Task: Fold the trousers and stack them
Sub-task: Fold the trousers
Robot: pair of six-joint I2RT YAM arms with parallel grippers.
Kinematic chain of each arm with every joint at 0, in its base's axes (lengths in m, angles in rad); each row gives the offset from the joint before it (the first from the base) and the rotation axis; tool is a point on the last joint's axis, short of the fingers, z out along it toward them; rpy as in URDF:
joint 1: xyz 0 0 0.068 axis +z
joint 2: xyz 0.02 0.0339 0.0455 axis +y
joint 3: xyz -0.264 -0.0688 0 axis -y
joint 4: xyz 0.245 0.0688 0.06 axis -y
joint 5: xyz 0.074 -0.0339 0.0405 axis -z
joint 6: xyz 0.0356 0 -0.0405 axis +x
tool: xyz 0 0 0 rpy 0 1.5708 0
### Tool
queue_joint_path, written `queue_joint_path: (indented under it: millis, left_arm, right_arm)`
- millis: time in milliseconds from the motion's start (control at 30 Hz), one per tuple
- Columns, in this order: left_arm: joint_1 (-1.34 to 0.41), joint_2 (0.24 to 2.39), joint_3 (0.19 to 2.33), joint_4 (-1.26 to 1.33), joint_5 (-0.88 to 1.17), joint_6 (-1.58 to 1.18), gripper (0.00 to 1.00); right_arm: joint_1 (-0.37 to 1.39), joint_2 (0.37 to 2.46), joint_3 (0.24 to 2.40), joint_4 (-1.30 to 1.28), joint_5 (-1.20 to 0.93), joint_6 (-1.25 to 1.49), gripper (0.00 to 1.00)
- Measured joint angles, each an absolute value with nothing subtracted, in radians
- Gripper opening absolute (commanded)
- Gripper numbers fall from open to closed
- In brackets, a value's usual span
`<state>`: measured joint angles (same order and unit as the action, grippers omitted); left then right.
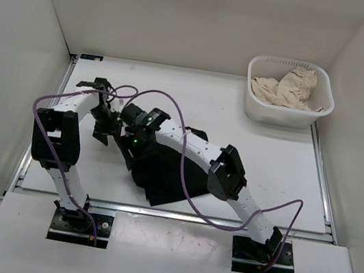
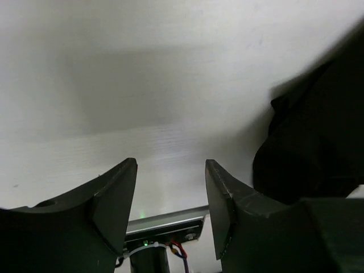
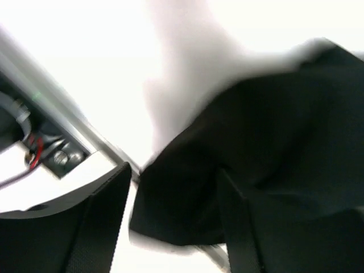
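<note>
One pair of trousers (image 1: 162,175): plain black, soft, bunched in a crumpled heap. It lies on the bench (image 1: 260,170) left of centre, toward the near edge, partly under the right arm. Two arms. Left end effector (image 2: 170,162): fingers apart, nothing between them, just left of the heap. Right end effector (image 3: 173,170): fingers apart over the black fabric, not clamping it; view blurred. One white basket (image 1: 263,112) far right, one beige cloth (image 1: 283,90) inside.
</note>
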<state>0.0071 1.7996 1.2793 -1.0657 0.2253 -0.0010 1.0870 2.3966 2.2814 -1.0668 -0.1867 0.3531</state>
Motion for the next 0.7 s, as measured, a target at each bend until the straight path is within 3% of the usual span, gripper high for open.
queue_joint_path:
  millis: [100,267,333,500,700]
  left_arm:
    - [0.007,1.789,1.327,-1.071,0.198,-0.001,0.63]
    - [-0.017,1.758,1.427,-1.064,0.169,0.0,0.74]
    - [-0.056,1.728,1.44,-1.053,0.16,-0.001,0.75]
    - [-0.251,1.622,1.413,-1.019,0.157,0.0,0.9]
    - [-0.405,1.572,1.28,-0.99,0.241,0.001,0.99]
  right_arm:
    - [1.162,2.362,2.286,-1.016,-0.179,0.253,0.69]
    - [1.191,2.04,1.893,-0.86,-0.142,0.209,0.78]
    - [1.124,1.868,1.721,-0.818,-0.12,0.231,0.79]
    - [0.826,1.561,1.393,-0.712,-0.036,0.348,0.85]
    - [0.621,1.525,1.126,-0.652,-0.054,0.414,0.88]
